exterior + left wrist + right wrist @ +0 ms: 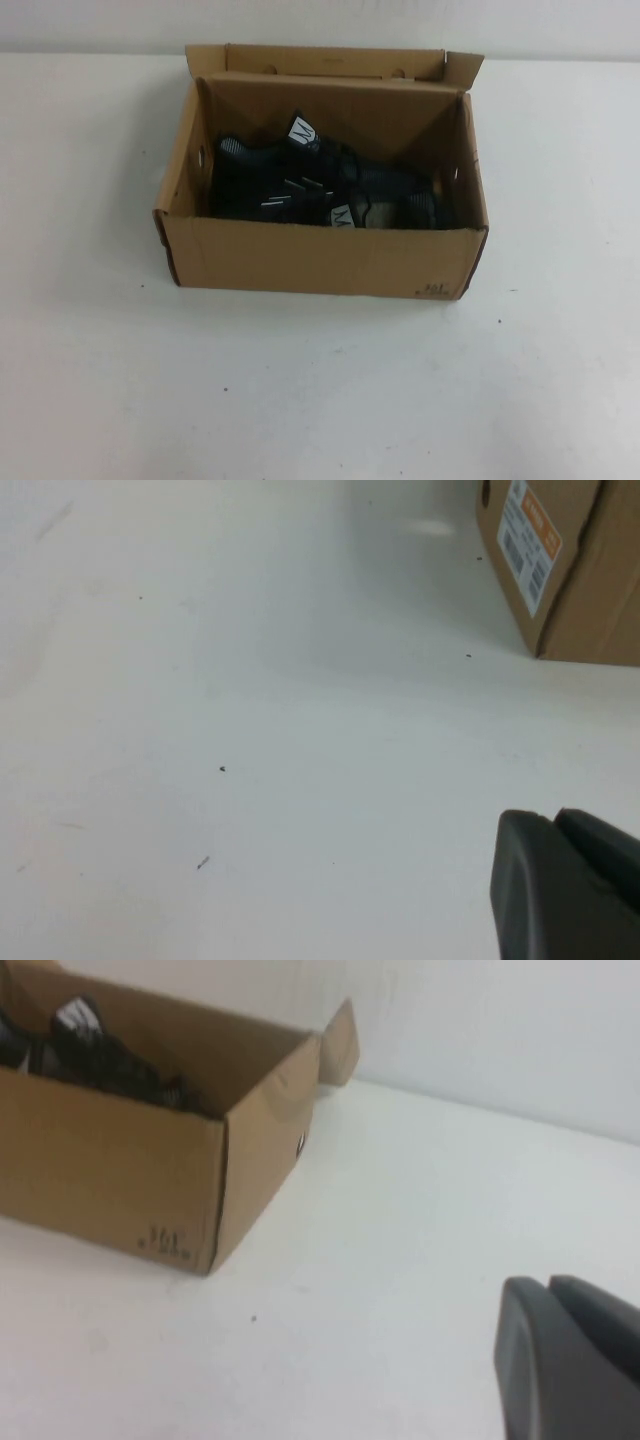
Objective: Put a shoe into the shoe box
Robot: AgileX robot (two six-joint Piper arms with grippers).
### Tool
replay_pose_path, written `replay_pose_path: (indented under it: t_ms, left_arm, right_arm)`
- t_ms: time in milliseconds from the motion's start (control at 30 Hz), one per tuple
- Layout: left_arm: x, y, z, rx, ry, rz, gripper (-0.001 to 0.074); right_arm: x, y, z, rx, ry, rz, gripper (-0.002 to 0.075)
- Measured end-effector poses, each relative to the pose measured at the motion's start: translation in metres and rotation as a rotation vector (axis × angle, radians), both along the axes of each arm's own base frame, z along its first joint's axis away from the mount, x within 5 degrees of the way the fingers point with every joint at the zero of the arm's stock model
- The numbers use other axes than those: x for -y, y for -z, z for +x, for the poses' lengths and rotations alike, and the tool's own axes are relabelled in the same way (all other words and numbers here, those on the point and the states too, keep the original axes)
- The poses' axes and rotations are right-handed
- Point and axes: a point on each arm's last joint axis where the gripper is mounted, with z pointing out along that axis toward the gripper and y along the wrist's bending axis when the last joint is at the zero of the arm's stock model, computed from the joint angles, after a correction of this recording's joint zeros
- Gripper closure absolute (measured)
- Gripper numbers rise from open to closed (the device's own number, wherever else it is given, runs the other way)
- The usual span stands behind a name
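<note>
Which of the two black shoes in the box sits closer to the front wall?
The shoe with white dashes, lying against the shoe box's front wall; its twin sits behind it. Both hands, left and right, stay outside the box.

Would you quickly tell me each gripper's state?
Left gripper: over bare table, holding nothing seen; closed.
Right gripper: beside the box, same.

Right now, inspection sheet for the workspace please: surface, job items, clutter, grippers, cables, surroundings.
Surface: white table, a few dark specks.
Job's things: shoe box open, flap lid up at the back; shoe lies inside it beside a second black shoe.
Clutter: nothing seen.
Grippers: left gripper low and right gripper higher over bare table, away from the box, holding nothing.
Cables: nothing seen.
Surroundings: pale wall behind.
</note>
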Motion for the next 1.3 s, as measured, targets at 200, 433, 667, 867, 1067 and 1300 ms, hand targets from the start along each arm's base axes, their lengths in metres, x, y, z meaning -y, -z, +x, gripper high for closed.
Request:
replay_pose_path:
  t_ms: [200,433,667,867,1067,1300]
  left_arm:
    - [0.000,0.000,0.000,0.000,0.000,0.000,0.0736]
    - [0.000,0.000,0.000,0.000,0.000,0.000,0.0736]
    - [0.000,0.000,0.000,0.000,0.000,0.000,0.0736]
    - [0.000,0.000,0.000,0.000,0.000,0.000,0.0736]
    - [0.000,0.000,0.000,0.000,0.000,0.000,0.0736]
    - [0.000,0.000,0.000,0.000,0.000,0.000,0.0736]
  right_arm:
    - [-0.008,0.054,0.012,-0.044,-0.042,-0.006,0.0743]
    - [-0.010,0.059,0.012,-0.093,-0.051,0.084,0.0743]
    - [-0.013,0.067,0.009,-0.223,-0.055,0.201,0.0743]
    - [-0.013,0.067,0.008,-0.228,-0.058,0.216,0.0743]
    - [-0.014,0.067,0.008,-0.229,-0.058,0.219,0.0743]
    - [-0.014,0.067,0.008,-0.229,-0.058,0.219,0.0743]
